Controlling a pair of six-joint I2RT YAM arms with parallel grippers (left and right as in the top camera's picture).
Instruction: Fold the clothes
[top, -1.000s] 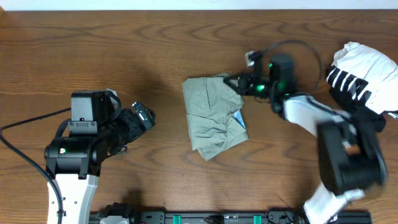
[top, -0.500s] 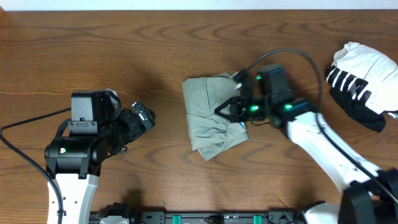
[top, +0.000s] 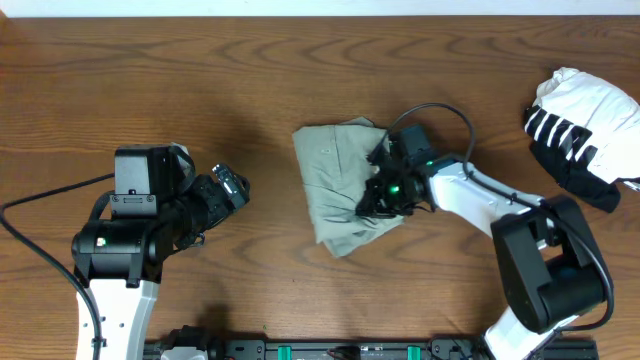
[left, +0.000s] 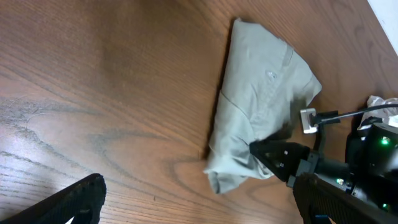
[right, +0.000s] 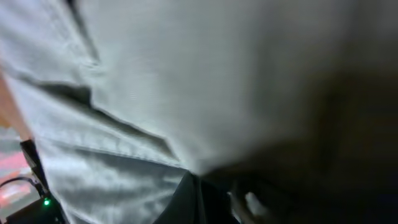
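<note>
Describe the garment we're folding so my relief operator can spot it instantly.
On the brown wooden table, look near the middle, where the right hand rests on cloth. That cloth is the trousers: a compact, rumpled bundle of plain light khaki fabric. Another garment, the white garment with black stripes, is heaped at the table's far right edge.

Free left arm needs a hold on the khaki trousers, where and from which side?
Probably the long straight edge of the trousers, the one facing the left gripper, approached low from that side with jaws open. It lies clean and uncovered, while the rumpled opposite side sits under the shut right gripper.
</note>
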